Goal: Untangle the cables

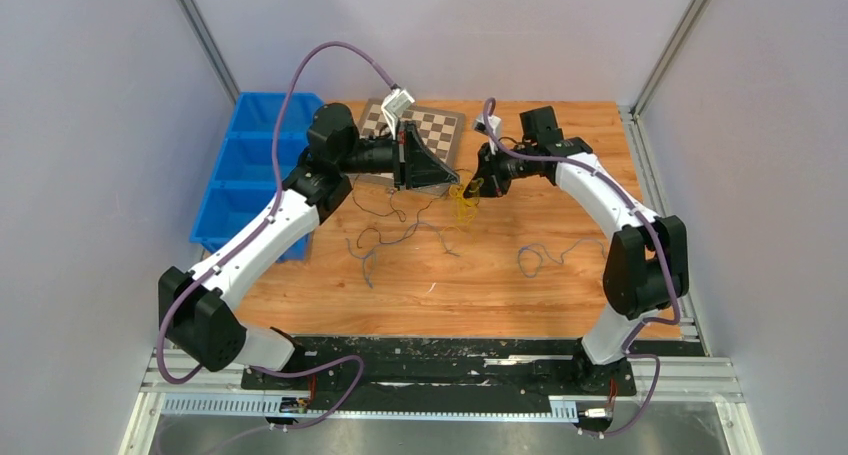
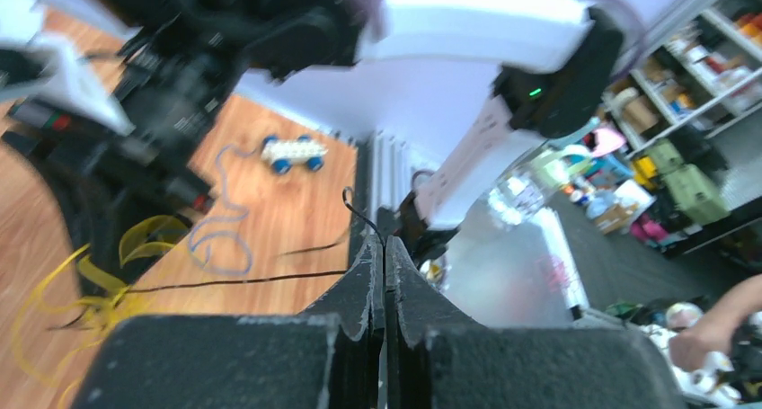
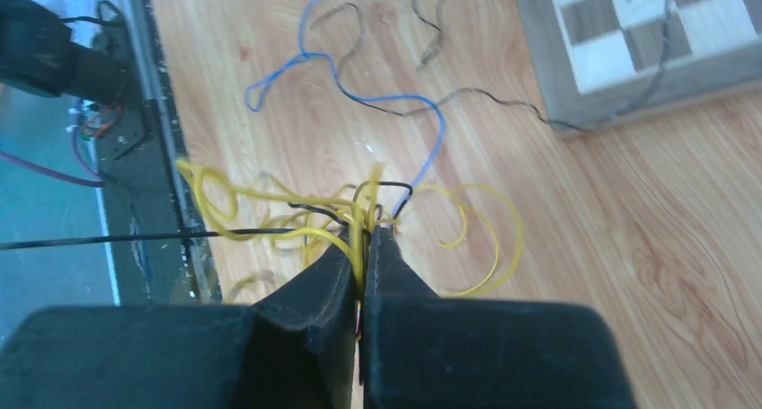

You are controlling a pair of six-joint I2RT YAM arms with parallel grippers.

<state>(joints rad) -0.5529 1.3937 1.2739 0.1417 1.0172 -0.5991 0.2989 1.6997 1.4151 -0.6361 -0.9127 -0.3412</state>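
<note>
Over your wooden table [image 1: 500, 285], the left gripper [image 2: 385, 247] is clamped on a black cable [image 2: 225, 281] and the right gripper [image 3: 362, 236] on the yellow wad [image 1: 464, 207], both held up, probably so a pull apart frees it.

Thin yellow, black, blue cables [image 3: 355, 213], bunched and strewn.
</note>
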